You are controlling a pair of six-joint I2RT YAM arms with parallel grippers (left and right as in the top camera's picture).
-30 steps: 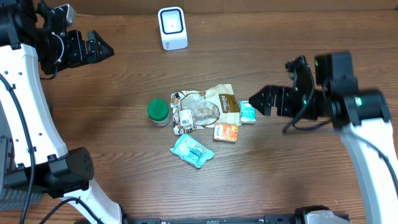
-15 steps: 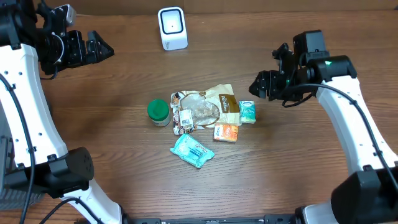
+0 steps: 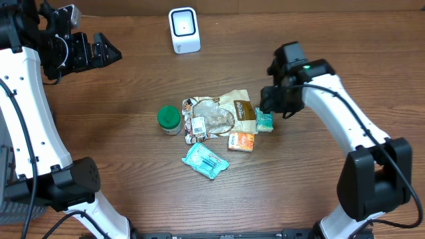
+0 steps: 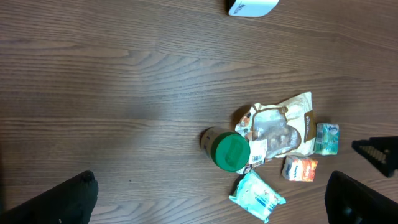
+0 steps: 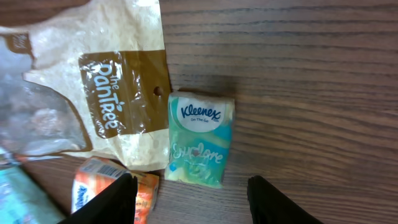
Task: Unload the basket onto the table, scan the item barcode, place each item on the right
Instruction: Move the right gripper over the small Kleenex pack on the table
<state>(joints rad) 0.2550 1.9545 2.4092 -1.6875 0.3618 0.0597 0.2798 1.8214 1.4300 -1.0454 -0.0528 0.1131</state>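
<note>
A white barcode scanner stands at the table's far edge; its base shows in the left wrist view. Mid-table lies a cluster of items. A teal Kleenex tissue pack lies flat at its right edge, beside a cream and brown PanTree bag. My right gripper hovers over the tissue pack, open, its fingers apart on either side of the pack's near end, touching nothing. My left gripper is held wide open at the far left, well away from the items.
A green-lidded jar stands left of the bag. An orange packet lies next to the tissue pack, under my right gripper's left finger. A teal wipes pack lies nearest the front.
My right arm has swung in from the right to above the tissue pack, and its jaws have narrowed. The left arm and the items have not moved.
</note>
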